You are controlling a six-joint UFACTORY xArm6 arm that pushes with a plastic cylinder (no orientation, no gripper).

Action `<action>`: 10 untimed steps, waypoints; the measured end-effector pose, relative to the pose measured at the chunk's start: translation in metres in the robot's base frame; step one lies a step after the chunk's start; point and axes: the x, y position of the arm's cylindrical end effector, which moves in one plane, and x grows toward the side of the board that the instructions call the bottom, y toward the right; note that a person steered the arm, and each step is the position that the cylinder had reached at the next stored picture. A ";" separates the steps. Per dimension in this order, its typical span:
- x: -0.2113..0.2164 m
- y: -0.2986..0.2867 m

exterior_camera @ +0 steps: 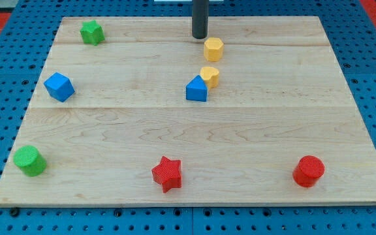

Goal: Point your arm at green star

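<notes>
The worktop carries the green star at the view's top left, well apart from the tip, which stands at top centre just beside the yellow hexagon; no claw is fitted, so its state cannot be told. The likeliest fault is judged to be clipping that hexagon on departure, or overrunning and shoving the star. The blue cube, blue wedge, smaller yellow block, green cylinder, red star and red cylinder lie off the leftward path.
</notes>
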 end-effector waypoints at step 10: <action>0.054 0.064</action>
